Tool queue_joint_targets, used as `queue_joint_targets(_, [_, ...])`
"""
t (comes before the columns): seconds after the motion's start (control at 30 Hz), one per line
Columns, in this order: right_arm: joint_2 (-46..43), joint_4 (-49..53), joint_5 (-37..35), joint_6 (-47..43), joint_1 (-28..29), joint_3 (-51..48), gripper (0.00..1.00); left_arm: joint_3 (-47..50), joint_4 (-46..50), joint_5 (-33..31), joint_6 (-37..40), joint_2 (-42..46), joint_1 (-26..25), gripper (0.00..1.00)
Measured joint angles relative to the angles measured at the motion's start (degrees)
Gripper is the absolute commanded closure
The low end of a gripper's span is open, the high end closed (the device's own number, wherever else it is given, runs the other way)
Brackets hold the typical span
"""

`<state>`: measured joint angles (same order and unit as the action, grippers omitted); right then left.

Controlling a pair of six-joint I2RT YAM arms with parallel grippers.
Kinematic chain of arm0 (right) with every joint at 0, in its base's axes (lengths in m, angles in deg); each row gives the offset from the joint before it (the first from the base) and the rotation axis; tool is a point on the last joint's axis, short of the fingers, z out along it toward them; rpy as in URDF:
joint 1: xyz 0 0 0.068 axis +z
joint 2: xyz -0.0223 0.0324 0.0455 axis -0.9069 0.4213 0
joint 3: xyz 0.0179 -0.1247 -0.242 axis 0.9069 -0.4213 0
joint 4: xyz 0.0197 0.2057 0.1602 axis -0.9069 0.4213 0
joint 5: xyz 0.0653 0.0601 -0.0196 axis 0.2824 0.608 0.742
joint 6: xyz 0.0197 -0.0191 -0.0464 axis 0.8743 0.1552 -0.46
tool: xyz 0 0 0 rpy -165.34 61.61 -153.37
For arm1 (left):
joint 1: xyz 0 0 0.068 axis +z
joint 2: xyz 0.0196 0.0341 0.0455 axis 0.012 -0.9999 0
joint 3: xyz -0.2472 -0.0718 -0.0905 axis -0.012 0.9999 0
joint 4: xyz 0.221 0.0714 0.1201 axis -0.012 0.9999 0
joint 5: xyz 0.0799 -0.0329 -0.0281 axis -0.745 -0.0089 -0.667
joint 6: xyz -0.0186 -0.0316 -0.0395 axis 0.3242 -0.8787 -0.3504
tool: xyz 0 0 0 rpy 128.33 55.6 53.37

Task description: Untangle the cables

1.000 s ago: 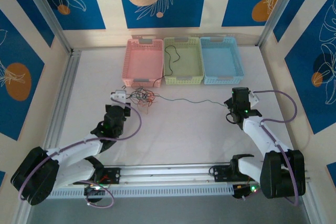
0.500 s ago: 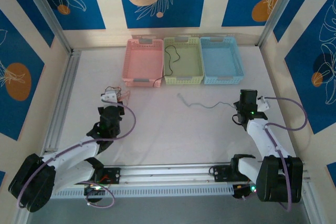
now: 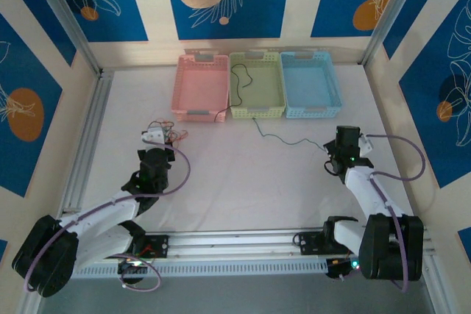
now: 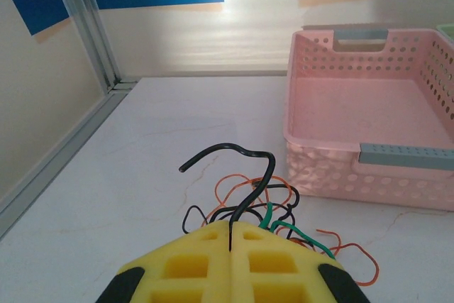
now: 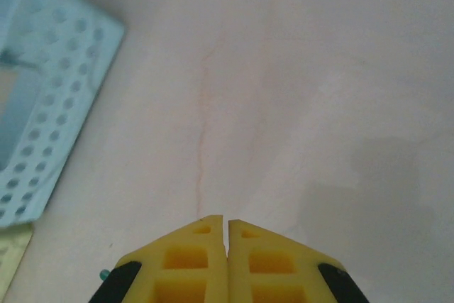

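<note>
The left pincer (image 4: 230,226) is clamped on a black strand (image 4: 250,200) of the tangle of cables (image 4: 273,207). The tangle lies on the table (image 4: 142,175) near the pink basket (image 4: 369,104). The right pincer (image 5: 225,221) is pressed closed. A single cable (image 3: 283,140) runs from it to the front of the green basket (image 3: 257,112), where another cable (image 3: 240,75) lies.

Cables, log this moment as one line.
left gripper: shut on black cable, by tangle | right gripper: shut on single cable, strung toward green basket
</note>
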<state>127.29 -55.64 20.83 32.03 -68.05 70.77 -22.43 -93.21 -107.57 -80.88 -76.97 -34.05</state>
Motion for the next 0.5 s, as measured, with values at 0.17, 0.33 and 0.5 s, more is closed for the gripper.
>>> queue_joint_targets(0.17, [-4.15,1.46,1.73,-8.26,7.02,6.56,1.00,0.00,0.00,0.57,0.00,-0.48,0.00,1.00])
queue_joint_targets(0.33, [-6.32,4.48,0.68,-17.59,16.63,18.12,1.00,0.00,0.00,0.59,0.00,-0.57,0.00,1.00])
queue_joint_targets(0.5, [-5.70,6.69,0.11,-25.27,25.05,27.08,1.00,0.00,0.00,0.61,-0.02,-0.57,0.00,1.00])
